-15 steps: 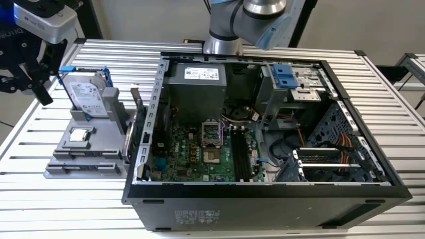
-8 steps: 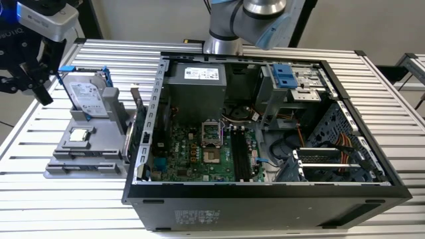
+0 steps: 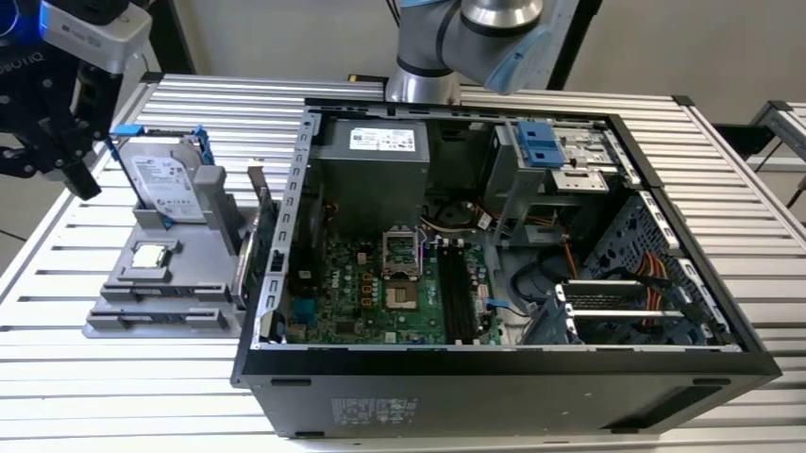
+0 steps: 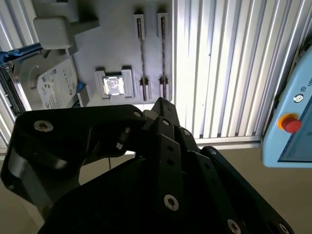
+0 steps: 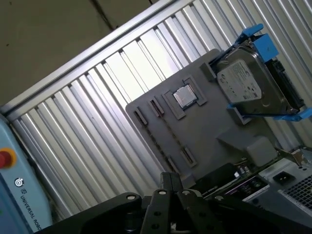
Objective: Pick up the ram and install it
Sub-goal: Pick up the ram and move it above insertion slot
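On the slatted tabletop point(image 3: 151, 396) the open computer case point(image 3: 504, 396) lies on its side so its black slots point(image 3: 456, 297) face up. The grey fixture point(image 3: 164, 313) just beside it props parts for reaching from above. The hard drive point(image 3: 161, 179) stands upright there, and what I take for the ram point(image 3: 249, 255) stands on edge in the slotted holders at the fixture's end away from the drive. The hand point(image 3: 53, 172) hangs at the exterior view's left of the drive; its fingers are together.
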You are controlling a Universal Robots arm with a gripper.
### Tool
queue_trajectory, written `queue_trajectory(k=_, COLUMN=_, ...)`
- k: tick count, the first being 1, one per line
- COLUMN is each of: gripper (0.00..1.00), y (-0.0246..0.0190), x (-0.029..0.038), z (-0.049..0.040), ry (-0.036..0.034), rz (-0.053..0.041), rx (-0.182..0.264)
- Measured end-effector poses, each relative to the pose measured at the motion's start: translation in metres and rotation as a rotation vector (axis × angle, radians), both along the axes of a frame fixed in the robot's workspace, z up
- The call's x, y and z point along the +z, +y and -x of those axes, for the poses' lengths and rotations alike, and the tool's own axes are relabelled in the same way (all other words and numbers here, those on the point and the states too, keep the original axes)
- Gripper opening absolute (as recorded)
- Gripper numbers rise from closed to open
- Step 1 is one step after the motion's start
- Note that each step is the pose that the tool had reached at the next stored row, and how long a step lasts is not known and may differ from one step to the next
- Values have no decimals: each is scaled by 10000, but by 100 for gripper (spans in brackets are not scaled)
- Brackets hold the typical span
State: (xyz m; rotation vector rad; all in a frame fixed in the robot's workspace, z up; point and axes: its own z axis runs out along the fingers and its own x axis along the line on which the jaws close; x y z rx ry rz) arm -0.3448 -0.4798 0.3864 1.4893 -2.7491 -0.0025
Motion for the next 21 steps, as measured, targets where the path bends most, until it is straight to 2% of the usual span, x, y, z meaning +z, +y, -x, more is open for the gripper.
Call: queue_trajectory(k=21, gripper=0, y=0, x=0, z=2, ry=-1, rz=0, rx=2106)
